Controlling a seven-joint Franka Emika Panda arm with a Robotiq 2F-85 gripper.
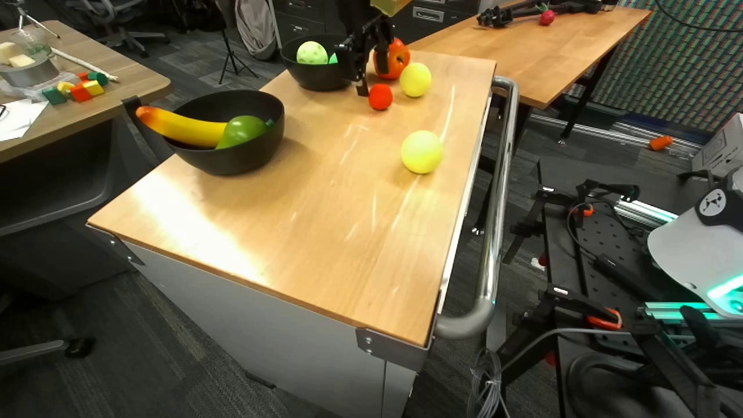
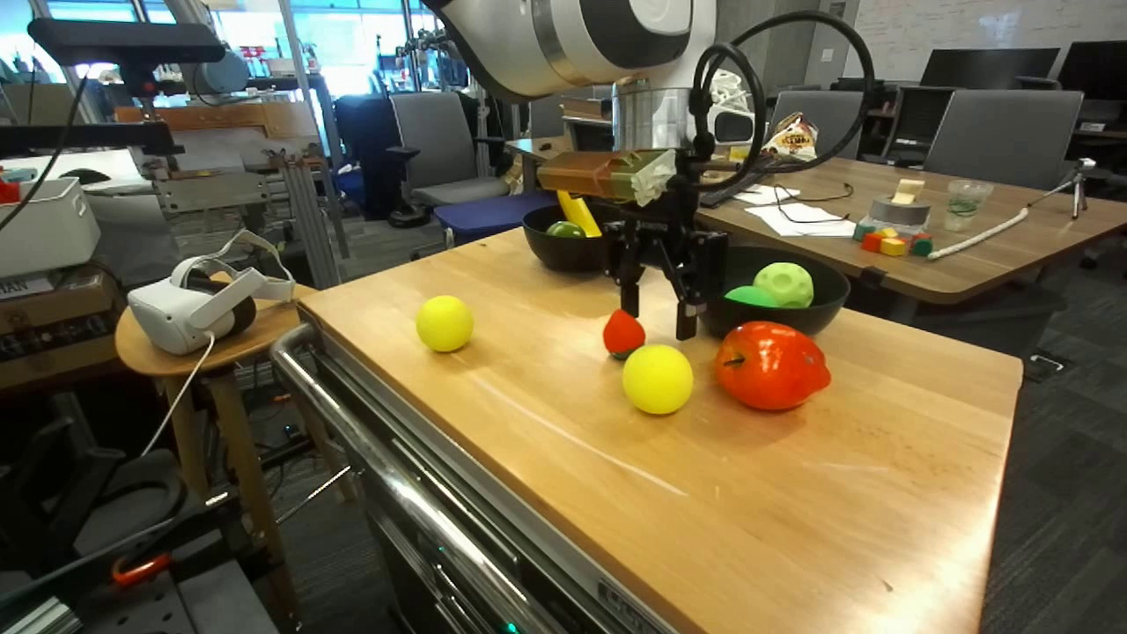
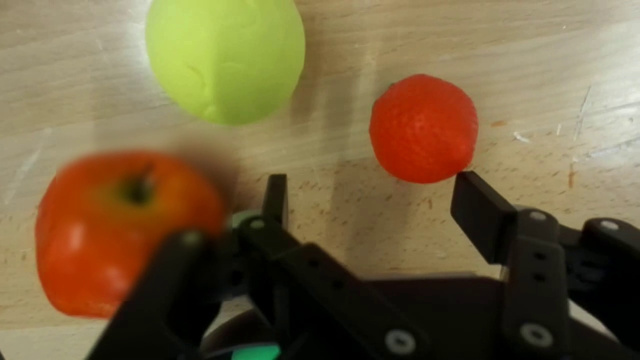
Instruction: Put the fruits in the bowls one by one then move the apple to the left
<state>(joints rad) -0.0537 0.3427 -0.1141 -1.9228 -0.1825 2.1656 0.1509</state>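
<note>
My gripper [image 3: 371,200] points down over the table and stands open, with only bare wood between its fingers. Just ahead of the right fingertip in the wrist view lies the small red fruit [image 3: 424,129]. The glossy apple [image 3: 125,235] is left of the fingers, partly covered by one. A yellow ball rests near both; another [image 1: 422,152] sits farther off. One black bowl [image 1: 232,162] holds the banana [image 1: 186,129] and a green pear-shaped fruit [image 1: 242,131]. Beside the gripper, the second black bowl [image 2: 823,308] contains a light green ball [image 2: 784,283] and a green fruit [image 2: 751,296].
A metal rail [image 1: 502,203] runs along one long edge of the wooden table [image 1: 325,232]. A neighbouring table [image 2: 986,255] carries small coloured blocks, a tape roll and a cup. The arm [image 2: 563,53] reaches in from above in an exterior view.
</note>
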